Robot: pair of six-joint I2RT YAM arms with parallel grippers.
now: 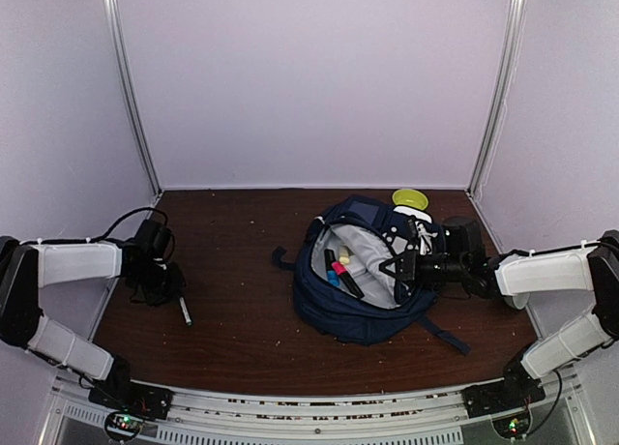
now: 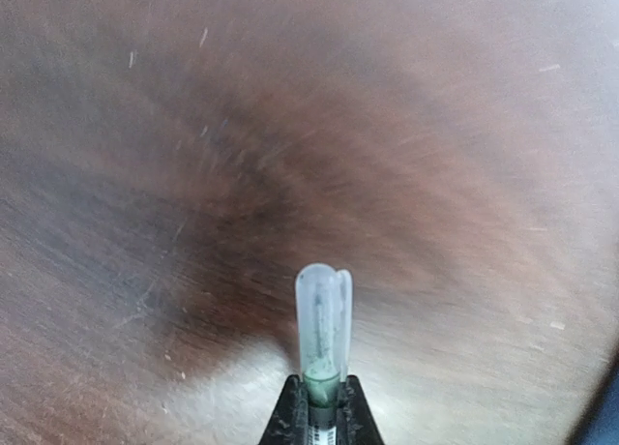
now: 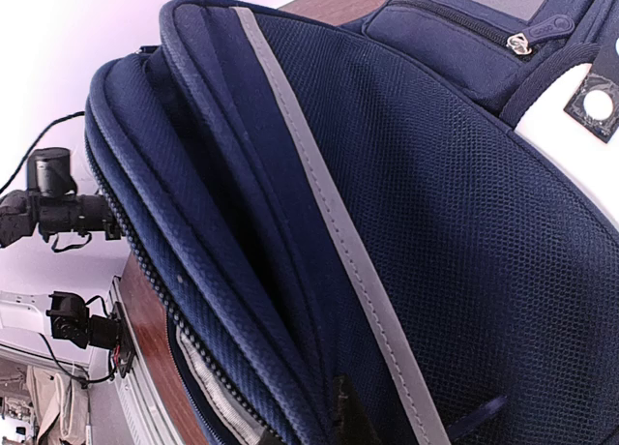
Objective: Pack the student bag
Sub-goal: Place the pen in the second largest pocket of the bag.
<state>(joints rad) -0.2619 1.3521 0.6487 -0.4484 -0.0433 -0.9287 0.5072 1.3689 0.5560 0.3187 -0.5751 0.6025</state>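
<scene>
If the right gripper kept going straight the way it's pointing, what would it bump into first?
The student bag. The right gripper points at its navy side and is already very close, maybe touching; the depth is hard to judge.

Surface: dark brown wood grain, with scattered pale specks. Pen at 9 o'clock, slanted, its translucent cap pointing toward 5 o'clock; contact with the surface not resolvable. Lime-green disc at 1 o'clock, near the white back wall. Cluster just off centre toward 3 o'clock: black-and-pink marker and black-and-blue marker lie close together, with a pale yellow item at their 12 o'clock.
</scene>
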